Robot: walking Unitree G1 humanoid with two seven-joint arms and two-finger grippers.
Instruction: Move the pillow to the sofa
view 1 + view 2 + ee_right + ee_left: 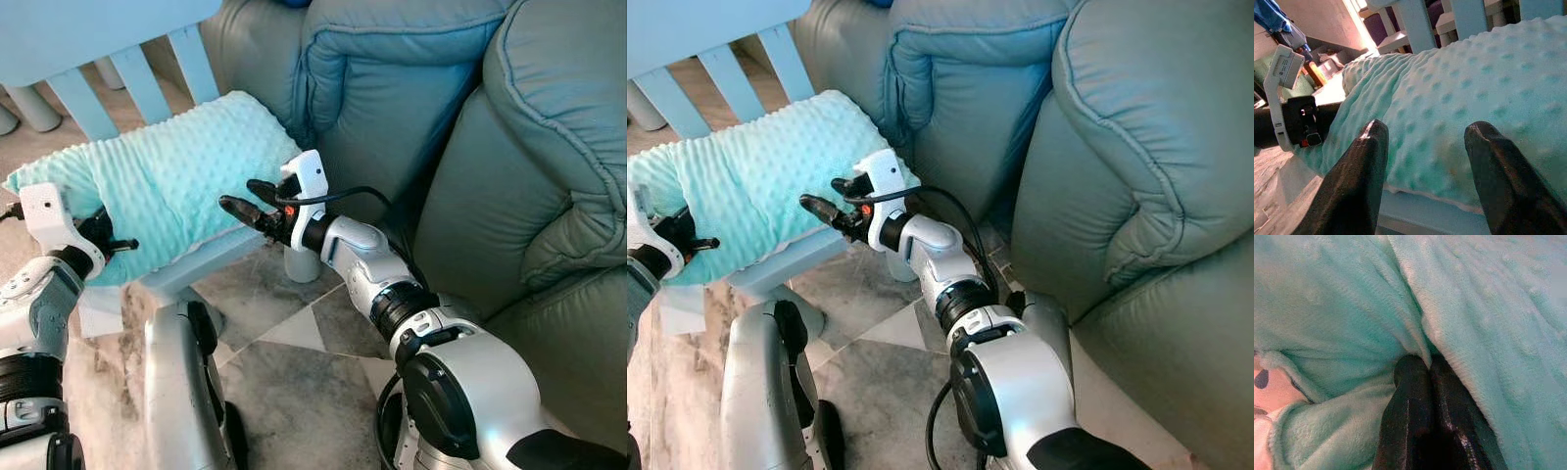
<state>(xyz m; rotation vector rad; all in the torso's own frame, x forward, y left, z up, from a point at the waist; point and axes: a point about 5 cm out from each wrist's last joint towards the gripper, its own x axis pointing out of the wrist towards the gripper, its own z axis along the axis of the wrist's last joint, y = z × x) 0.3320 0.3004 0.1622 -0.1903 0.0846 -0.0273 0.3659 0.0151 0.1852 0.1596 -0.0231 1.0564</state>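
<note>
A mint-green dotted pillow (pixel 167 176) lies on a pale blue chair (pixel 186 269) in front of the grey-green sofa (pixel 392 88). My left gripper (pixel 116 245) is at the pillow's near left end, shut on a fold of its fabric; the left wrist view shows the fingertips (pixel 1422 377) pinched together in the plush (pixel 1352 308). My right gripper (pixel 245 196) is open at the pillow's right end, its fingers (pixel 1359 161) spread just short of the dotted surface (pixel 1488 83), holding nothing.
The chair's slatted back (pixel 137 78) rises behind the pillow. The sofa's padded arm (pixel 549 147) stands close on the right. Marble floor (pixel 294 362) lies below, and a white chair leg (pixel 302 264) sits under my right wrist.
</note>
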